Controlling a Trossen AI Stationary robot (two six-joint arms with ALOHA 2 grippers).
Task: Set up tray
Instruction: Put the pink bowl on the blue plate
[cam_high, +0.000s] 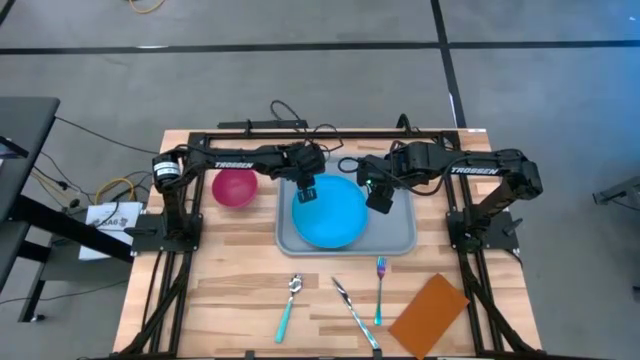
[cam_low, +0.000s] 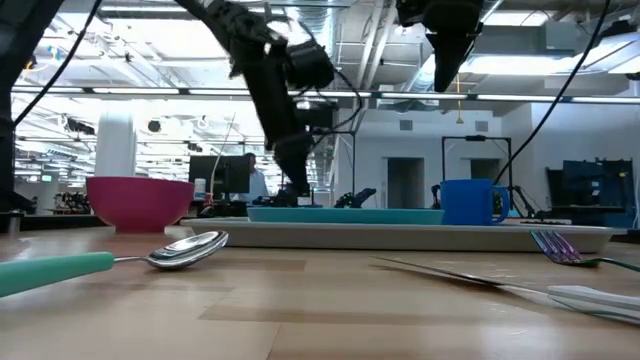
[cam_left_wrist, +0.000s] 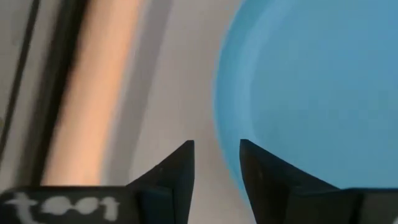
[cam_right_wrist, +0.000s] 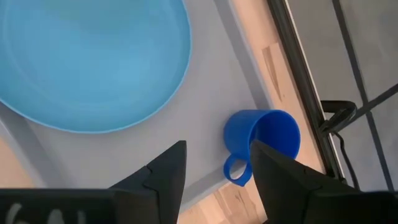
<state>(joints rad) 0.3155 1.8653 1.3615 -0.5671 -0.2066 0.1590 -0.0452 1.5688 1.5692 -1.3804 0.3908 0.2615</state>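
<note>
The grey-blue tray (cam_high: 400, 240) lies at the table's middle, and the round blue plate (cam_high: 330, 215) rests flat on it. A blue mug (cam_right_wrist: 264, 146) stands upright on the tray (cam_right_wrist: 211, 93) beside the plate (cam_right_wrist: 93, 62); it also shows in the low view (cam_low: 470, 202). My left gripper (cam_high: 306, 190) points down at the plate's far-left rim (cam_left_wrist: 219, 134), open by a narrow gap, one finger over the plate (cam_left_wrist: 311, 81) and one over the tray (cam_left_wrist: 180, 93). My right gripper (cam_high: 380, 196) hangs open above the tray's right part, well clear of the mug (cam_low: 450, 60).
A pink bowl (cam_high: 234, 187) stands left of the tray. Near the table's front edge lie a teal-handled spoon (cam_high: 289, 303), a knife (cam_high: 355, 312) and a fork (cam_high: 380, 290), with the orange-brown napkin (cam_high: 430, 315) at the front right. Black frame rails run along the table's sides.
</note>
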